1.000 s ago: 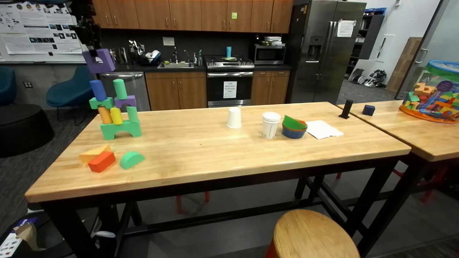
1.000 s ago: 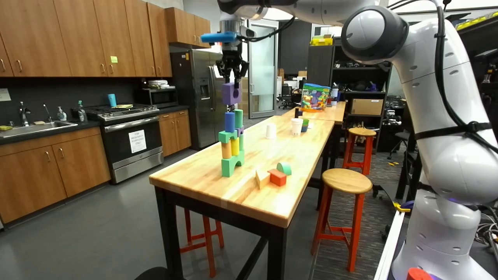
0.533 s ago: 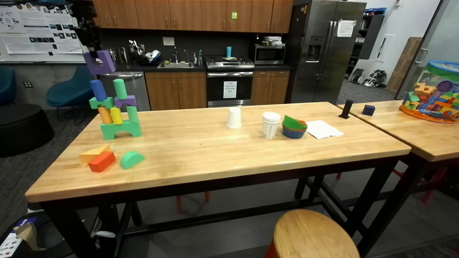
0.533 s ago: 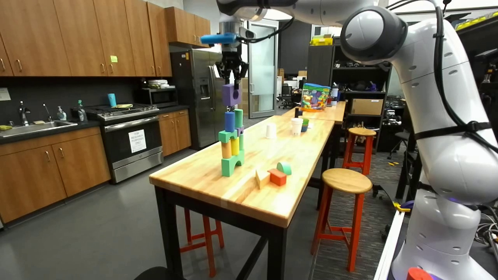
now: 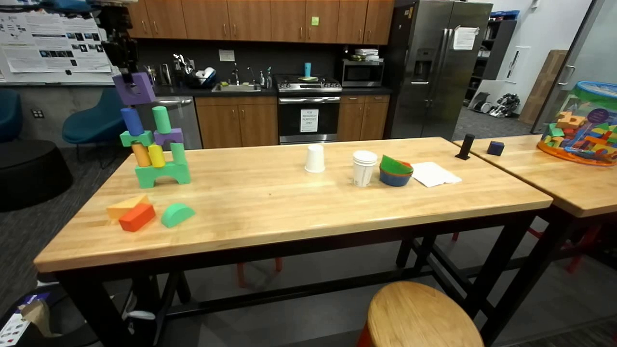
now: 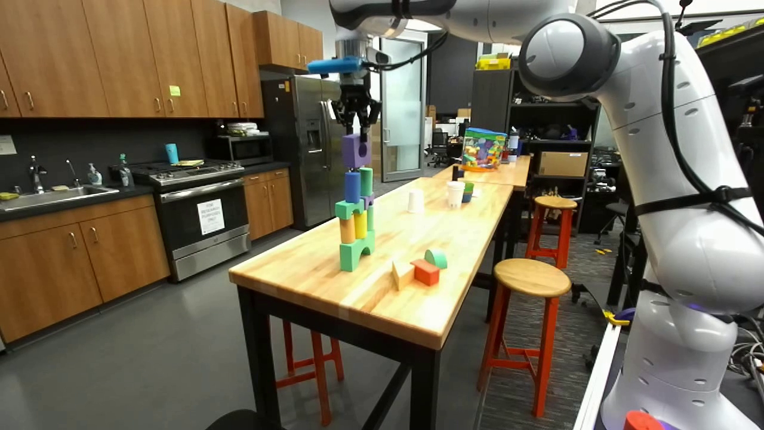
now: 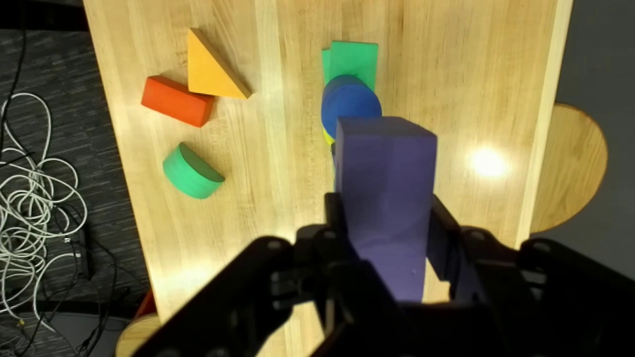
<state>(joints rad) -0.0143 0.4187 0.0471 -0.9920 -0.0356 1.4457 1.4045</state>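
Dipped slightly since half a second ago, bringing the purple block [image 6: 353,153] with a cutout down to just above the upright blue cylinder [image 5: 132,121], near the green cylinder [image 5: 162,120]; cannot tell whether touching either. Clamped by the tool [image 7: 386,213] across two opposite faces, probably to leave the underside uncovered. Built up beneath, piece on piece, from a wide green arch [image 5: 164,170] on the counter [image 5: 270,207], presumably for steady footing.

Glare spots the tabletop [image 7: 488,162] — tool [image 7: 386,213] dark, blurred.
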